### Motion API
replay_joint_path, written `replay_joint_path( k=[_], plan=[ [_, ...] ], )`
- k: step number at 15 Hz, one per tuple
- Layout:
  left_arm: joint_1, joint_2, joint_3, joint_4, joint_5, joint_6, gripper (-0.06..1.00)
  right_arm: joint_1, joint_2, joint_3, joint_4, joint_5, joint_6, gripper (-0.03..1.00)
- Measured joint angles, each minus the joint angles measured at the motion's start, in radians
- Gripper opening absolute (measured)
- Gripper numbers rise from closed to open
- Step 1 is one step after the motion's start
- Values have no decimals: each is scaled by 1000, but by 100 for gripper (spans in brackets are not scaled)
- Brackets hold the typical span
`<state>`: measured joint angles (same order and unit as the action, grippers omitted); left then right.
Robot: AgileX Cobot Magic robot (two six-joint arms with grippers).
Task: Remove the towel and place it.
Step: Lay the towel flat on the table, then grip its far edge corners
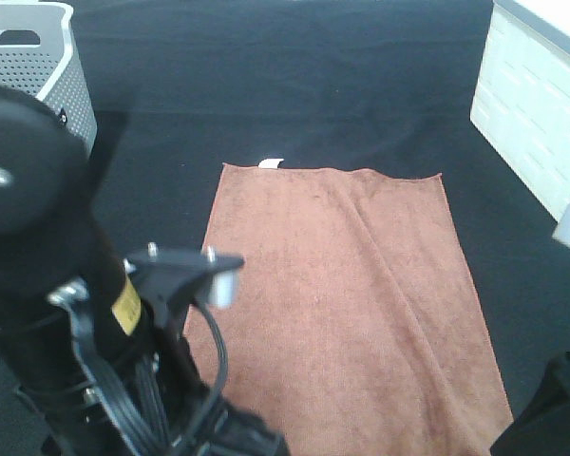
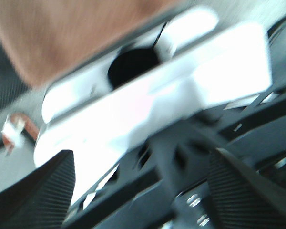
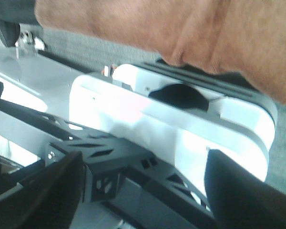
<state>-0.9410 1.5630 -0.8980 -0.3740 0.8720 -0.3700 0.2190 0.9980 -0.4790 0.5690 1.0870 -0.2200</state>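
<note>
Fig. The towel [image 1: 347, 304] lies flat on the black bench [image 1: 294, 85], and neither of my pincers touches it. Its long axis runs away from me, with the white tag [image 1: 272, 163] at the far short edge. My left pincer [image 2: 140, 160] and right pincer [image 3: 144, 160] are both spread and empty, by the towel's near end. The grey basket [image 1: 47, 66] stands well beyond the towel's far-left corner. Open bench borders both long edges. My left arm [image 1: 66, 313], overlapping the near-left corner, looks nearer.
</note>
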Motion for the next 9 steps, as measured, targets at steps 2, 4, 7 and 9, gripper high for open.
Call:
replay_joint_path(
  k=[2, 4, 7, 9],
  plan=[
    [0, -65, -2, 71, -32, -30, 72, -3, -63, 0, 2, -3, 8, 70],
    [0, -80, -22, 115, -27, -32, 74, -2, -86, -1, -27, -36, 65, 70],
    [0, -82, -124, 159, 75, 83, 90, -4, -87, -95, -204, -52, 182, 70],
    [0, -82, -160, 170, 111, 126, 92, -4, -58, -196, -314, -57, 243, 70]
  ],
)
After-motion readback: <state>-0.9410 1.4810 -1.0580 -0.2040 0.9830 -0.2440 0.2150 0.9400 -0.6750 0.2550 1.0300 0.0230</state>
